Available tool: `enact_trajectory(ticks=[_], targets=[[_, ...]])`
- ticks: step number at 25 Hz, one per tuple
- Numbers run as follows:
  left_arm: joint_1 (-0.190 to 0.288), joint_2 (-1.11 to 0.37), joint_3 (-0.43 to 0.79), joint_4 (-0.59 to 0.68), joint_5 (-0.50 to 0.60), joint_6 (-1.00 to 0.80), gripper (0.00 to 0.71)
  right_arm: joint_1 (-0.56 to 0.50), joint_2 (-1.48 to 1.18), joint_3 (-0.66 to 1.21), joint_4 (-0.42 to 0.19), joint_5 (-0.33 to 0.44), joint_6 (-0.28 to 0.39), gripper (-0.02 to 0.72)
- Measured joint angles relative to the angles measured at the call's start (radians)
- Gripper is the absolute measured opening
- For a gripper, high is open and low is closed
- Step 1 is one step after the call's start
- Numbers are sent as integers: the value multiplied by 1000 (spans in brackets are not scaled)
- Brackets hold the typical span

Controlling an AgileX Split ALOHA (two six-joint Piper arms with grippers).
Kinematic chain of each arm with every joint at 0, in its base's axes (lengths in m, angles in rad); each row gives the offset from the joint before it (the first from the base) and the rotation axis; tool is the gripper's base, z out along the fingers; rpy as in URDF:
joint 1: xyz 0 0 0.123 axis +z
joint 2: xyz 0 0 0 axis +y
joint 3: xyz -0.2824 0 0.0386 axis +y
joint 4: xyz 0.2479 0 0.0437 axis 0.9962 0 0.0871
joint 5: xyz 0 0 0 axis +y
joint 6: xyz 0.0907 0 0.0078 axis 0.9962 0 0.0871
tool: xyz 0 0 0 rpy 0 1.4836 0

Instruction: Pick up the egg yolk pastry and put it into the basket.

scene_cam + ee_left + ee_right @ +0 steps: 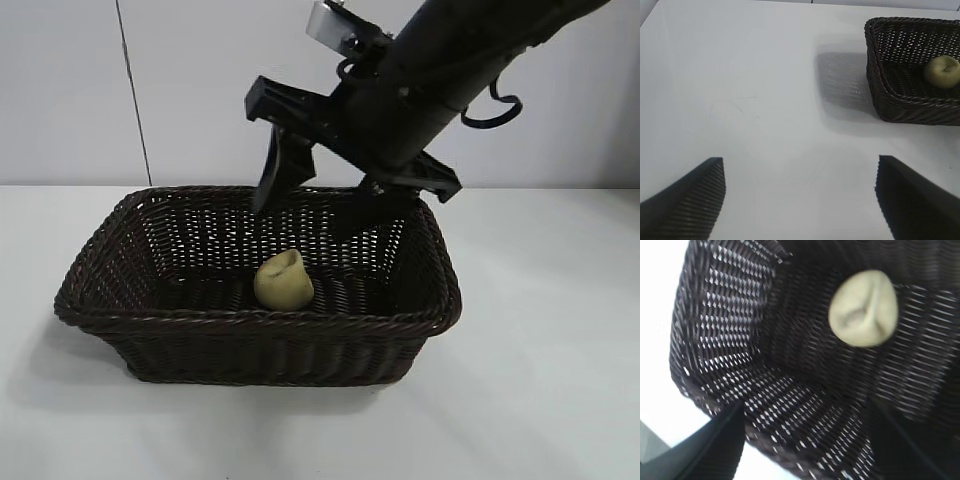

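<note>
The egg yolk pastry (283,281), a pale yellow creased ball, lies on the floor of the dark brown wicker basket (250,322), near its front wall. My right gripper (303,218) hangs open and empty over the back part of the basket, above and behind the pastry, not touching it. In the right wrist view the pastry (863,308) lies on the basket's weave (720,340), well ahead of the open gripper (807,410). My left gripper (800,162) is open and empty over bare table, far from the basket (880,75) and the pastry (942,71).
The basket stands on a white table (560,350) with a plain wall behind it. The right arm (450,60) slants down from the upper right over the basket's back rim.
</note>
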Motion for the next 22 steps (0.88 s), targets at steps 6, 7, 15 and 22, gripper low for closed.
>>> enact_trajectory(ticks=[6,7,15,22], targets=[[0,0,0,0,0,0,597,-55,0,-68,-264,154,154,507],[0,0,0,0,0,0,597,-71,0,-69,-298,183,162,507],[0,0,0,0,0,0,597,-274,0,-70,-430,292,176,507],[0,0,0,0,0,0,597,-460,0,-73,-472,360,114,507]])
